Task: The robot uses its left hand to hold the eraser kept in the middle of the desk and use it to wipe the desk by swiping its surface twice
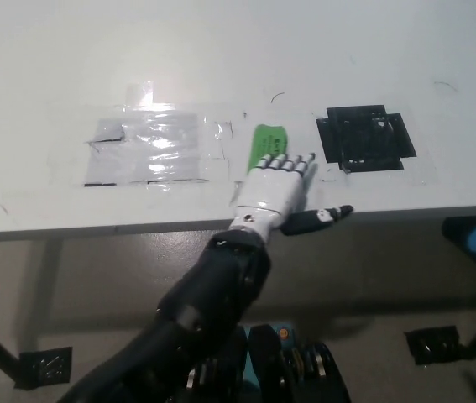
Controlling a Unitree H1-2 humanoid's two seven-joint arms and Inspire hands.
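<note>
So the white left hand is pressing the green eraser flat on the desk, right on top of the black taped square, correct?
Not quite. The head view shows the left hand pressing the green eraser flat on the desk, but beside the black taped square, to its left, not on top of it.

The left hand [273,191] has a glossy white shell on its back and white fingers [292,163] with dark gaps at the joints. Its thumb [317,218] is black with small white marks. A small round dark spot sits near the wrist. The forearm [212,290] is thick, black and built of rounded segments.
</note>
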